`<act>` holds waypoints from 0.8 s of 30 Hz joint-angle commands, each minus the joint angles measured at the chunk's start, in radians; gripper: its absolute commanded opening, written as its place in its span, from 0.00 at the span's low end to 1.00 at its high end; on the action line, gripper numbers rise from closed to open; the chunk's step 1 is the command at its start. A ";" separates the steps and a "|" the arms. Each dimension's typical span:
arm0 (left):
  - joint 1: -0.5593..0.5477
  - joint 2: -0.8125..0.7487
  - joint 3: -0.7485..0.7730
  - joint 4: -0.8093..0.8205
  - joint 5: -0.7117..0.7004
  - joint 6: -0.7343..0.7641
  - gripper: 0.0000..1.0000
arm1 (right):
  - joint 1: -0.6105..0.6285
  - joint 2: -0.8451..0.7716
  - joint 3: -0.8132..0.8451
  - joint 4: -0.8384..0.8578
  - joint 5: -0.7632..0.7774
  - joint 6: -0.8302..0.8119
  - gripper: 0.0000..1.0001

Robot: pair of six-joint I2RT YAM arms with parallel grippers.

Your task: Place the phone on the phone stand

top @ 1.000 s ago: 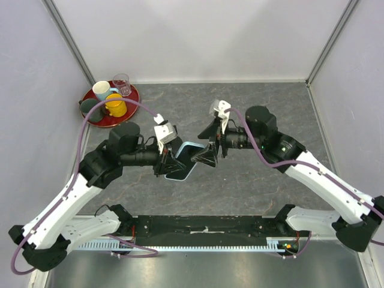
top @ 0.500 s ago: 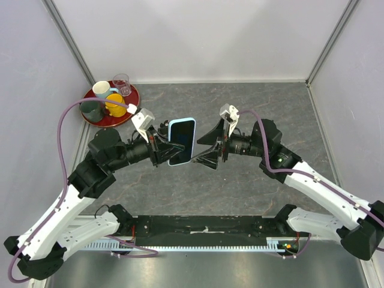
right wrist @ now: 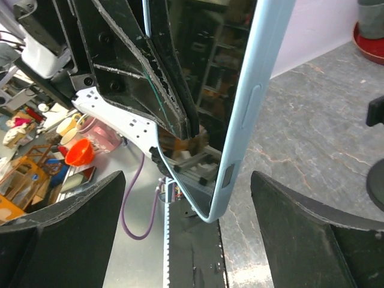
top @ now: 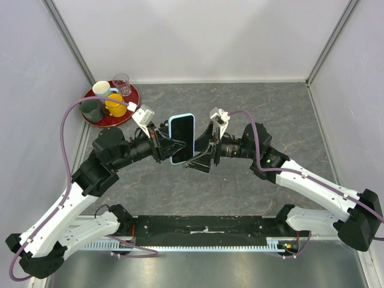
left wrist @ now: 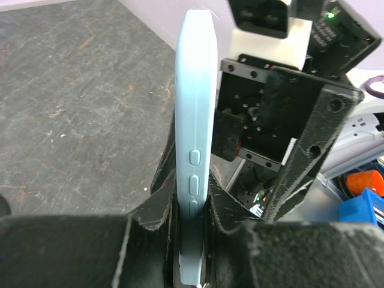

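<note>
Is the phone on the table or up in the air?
Up in the air: the left gripper pinches the phone by one long side, above the table.

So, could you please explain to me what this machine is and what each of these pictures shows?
These are two robot arms bolted at the near edge of a table, each ending in a two-finger gripper. The top picture looks down from above and behind them; the other two come from a camera on each wrist. The left gripper clamps the phone by one long side, holding it off the table. The right gripper is open, its fingers either side of the phone, not touching it. In the far left corner sits a red tray with cups. I cannot pick out the phone stand for certain.
</note>
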 commanded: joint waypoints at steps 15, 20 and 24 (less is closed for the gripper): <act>0.001 -0.012 0.025 -0.041 0.272 0.205 0.02 | -0.036 0.135 0.534 -0.686 -0.077 -0.448 0.94; 0.001 0.009 0.020 -0.063 0.342 0.288 0.02 | -0.036 0.139 0.566 -0.745 -0.210 -0.482 0.84; 0.002 0.015 0.019 -0.063 0.413 0.321 0.02 | -0.036 0.142 0.589 -0.864 -0.205 -0.538 0.66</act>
